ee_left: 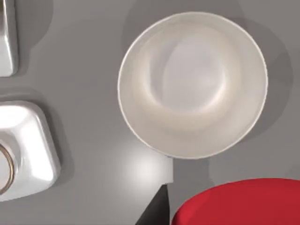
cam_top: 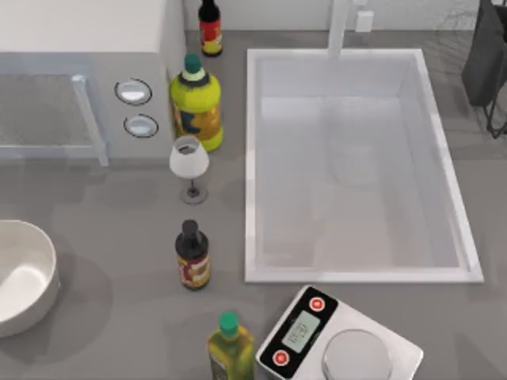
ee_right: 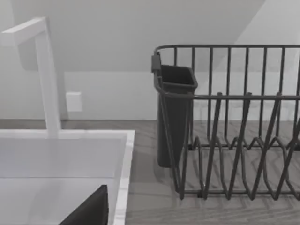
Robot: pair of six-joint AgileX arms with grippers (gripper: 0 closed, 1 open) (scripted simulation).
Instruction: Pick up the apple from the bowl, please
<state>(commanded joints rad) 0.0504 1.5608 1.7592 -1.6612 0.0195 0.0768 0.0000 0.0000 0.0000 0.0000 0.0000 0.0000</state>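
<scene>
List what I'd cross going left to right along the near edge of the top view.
Bowl, dark sauce bottle, green-capped oil bottle, then the scale with its red buttons left of the steel plate.

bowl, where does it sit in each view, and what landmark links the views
Top view: the bowl lies at the table's left edge, partly cut off, nothing inside it.
Left wrist view: the bowl is seen from above, with the apple close to the camera, outside its rim.
Right wrist view: not in it.
Shared landmark: the sink links top and right wrist views.
</scene>
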